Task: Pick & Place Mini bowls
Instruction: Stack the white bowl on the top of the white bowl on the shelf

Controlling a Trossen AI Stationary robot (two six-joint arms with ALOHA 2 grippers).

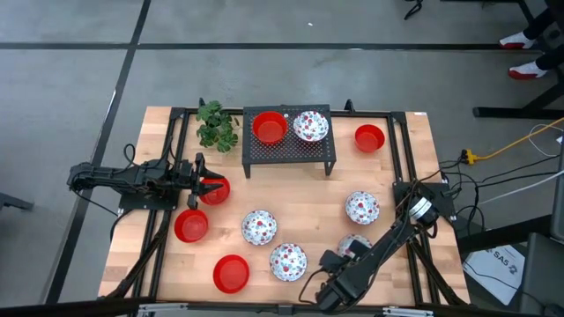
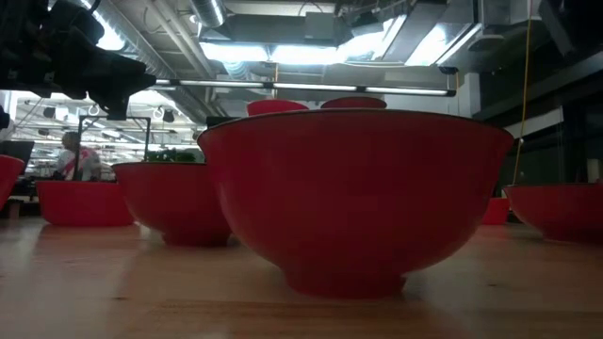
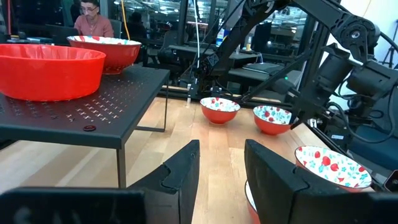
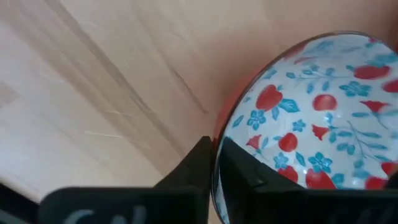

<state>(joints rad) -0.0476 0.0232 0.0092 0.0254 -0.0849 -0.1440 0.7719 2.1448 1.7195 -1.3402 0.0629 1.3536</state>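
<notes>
Right, my right gripper (image 4: 214,163) is clamped on the rim of a floral mini bowl (image 4: 311,124), one finger inside and one outside, low over the near right part of the table (image 1: 308,198). In the high view that bowl (image 1: 355,246) sits under the right arm, near the front edge.

My left gripper (image 3: 221,177) hangs with its fingers apart and nothing between them, beside a red bowl (image 1: 214,190) on the left, pointing across the table past the front of the black rack (image 1: 289,151). The rack already carries 1 red bowl (image 1: 270,129) and 1 floral bowl (image 1: 310,126).

My worry is the pinch itself: it bites only a thin, glossy lip, so I judge the bowl could swing or slip out once lifted, especially if I move fast. A drop would land it near 2 other floral bowls (image 1: 288,261) (image 1: 362,208) and could knock them. Carrying it toward the rack, I'd also risk clipping the rack's edge if I stay too low.
</notes>
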